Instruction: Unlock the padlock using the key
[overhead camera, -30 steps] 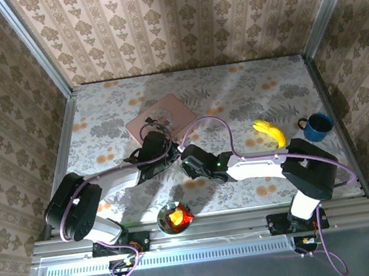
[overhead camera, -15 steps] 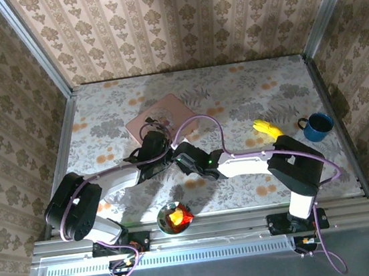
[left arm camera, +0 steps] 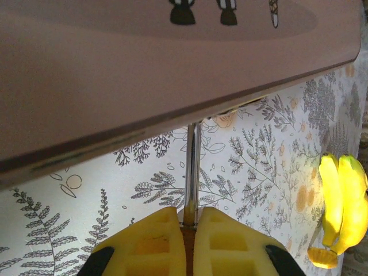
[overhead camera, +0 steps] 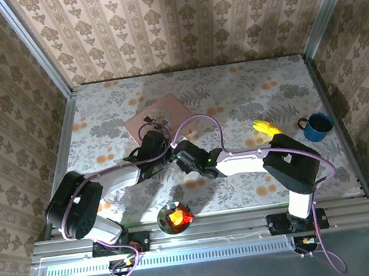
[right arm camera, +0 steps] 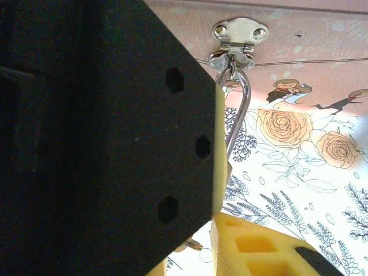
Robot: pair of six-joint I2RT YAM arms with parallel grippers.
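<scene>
Padlock (left arm camera: 192,172) is clenched in the left jaws, that arm (overhead camera: 119,178) stretched inward; right jaws' state unclear.

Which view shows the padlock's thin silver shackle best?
The right wrist view: the thin silver shackle loops through the silver hasp on the pink box. The left wrist view shows it edge-on; from above it is too small.
</scene>
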